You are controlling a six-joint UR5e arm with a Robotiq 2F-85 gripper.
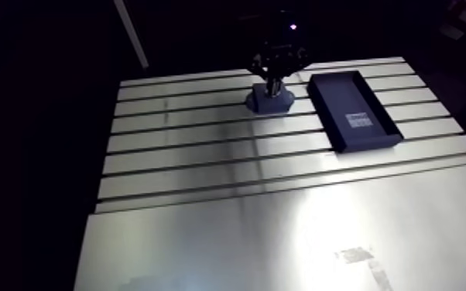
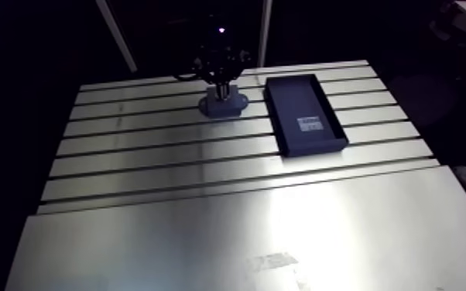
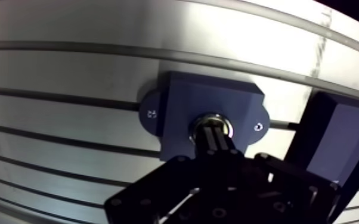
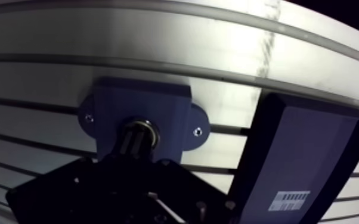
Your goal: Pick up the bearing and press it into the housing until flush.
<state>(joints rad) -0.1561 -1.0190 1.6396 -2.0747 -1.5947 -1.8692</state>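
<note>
Left side you've got bare slotted table, plenty of room to back off. Housing sits flat across the slots, bearing in its bore, looks near flush but hard to confirm. Gripper is drawn narrow, fingertips down on the bearing, likely to push rather than grasp. Right, just beside the housing: dark tray, whose edge crowds you there.

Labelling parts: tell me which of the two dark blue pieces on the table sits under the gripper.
The housing, the eared block with a central metal ring; the gripper meets that ring. The labelled tray lies beside it.
</note>
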